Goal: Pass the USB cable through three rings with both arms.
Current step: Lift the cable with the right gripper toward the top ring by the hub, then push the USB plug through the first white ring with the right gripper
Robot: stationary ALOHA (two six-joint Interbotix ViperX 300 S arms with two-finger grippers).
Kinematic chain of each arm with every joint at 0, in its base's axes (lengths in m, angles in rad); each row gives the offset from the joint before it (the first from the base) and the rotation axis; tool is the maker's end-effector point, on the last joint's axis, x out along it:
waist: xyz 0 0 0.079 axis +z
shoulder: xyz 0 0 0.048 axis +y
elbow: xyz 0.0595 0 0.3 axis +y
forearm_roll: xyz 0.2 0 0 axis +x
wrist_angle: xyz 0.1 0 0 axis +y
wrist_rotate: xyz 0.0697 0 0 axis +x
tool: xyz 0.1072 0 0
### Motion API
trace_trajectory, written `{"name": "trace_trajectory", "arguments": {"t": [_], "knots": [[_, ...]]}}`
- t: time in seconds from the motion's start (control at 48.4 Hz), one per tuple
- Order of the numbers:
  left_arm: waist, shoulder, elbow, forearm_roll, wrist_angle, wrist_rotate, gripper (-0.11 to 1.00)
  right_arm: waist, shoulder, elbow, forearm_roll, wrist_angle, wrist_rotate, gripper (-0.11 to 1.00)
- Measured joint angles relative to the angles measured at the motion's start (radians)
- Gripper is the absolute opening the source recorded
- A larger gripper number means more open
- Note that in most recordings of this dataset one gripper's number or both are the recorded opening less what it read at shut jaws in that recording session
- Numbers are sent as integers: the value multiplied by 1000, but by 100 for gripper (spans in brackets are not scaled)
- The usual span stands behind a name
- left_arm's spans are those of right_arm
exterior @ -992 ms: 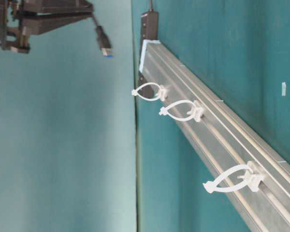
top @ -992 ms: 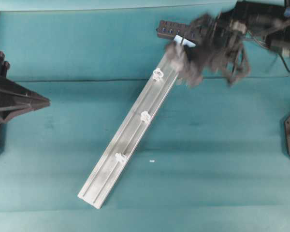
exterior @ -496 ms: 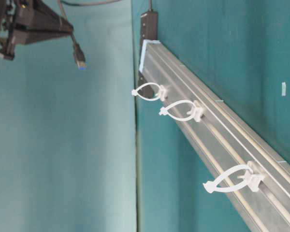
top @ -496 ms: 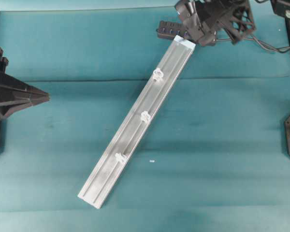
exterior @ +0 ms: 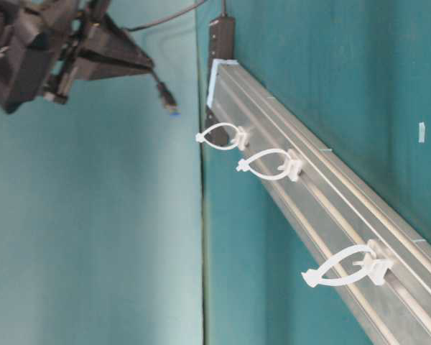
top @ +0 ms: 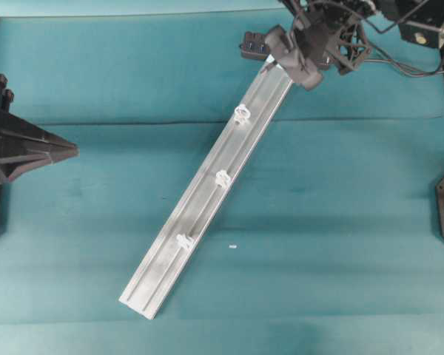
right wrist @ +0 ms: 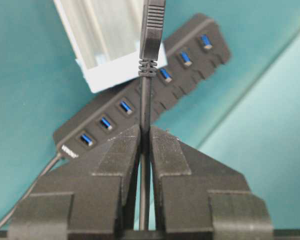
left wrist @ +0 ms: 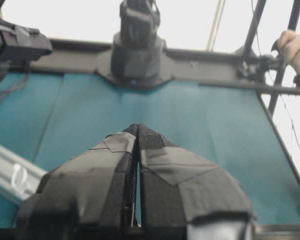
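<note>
Overhead view: the right tool (top: 305,65) hangs over the top end of the silver rail (top: 207,194), right beside the black hub (top: 253,44), while the left tool (top: 68,152) sits well apart at the left edge of the teal bench (top: 340,222). Three rings (top: 222,178) stand in a row along the rail, nothing through them. Table-level view: the USB cable (exterior: 163,94) dangles from the right tool, its plug tip near but not touching the nearest ring (exterior: 219,135). Left wrist view: the left tool (left wrist: 137,131) is clenched, tips together, gripping nothing. Right wrist view: the right tool (right wrist: 145,131) is pinched tight on the cable (right wrist: 146,107), plug pointing ahead over the hub's blue ports (right wrist: 125,107).
</note>
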Motion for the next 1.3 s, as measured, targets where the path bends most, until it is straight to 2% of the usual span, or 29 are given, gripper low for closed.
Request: {"name": "trace_trajectory", "arguments": {"t": [0.124, 0.496, 0.6, 0.827, 1.096, 1.302], "knots": [[0, 0, 0, 0, 8, 0, -1, 0, 12, 20, 6, -9, -38, 9], [0, 3, 11, 0, 17, 0, -1, 0, 35, 26, 15, -63, -46, 9], [0, 3, 15, 0, 18, 2, -1, 0, 37, 34, 28, -64, -69, 9], [5, 14, 17, 0, 18, 3, -1, 2, 35, 49, 123, -83, -163, 9], [21, 29, 17, 0, 18, 3, -1, -3, 40, 52, 189, -109, -232, 9], [21, 31, 17, 0, 18, 3, -1, -8, 40, 54, 301, -107, -327, 9]]}}
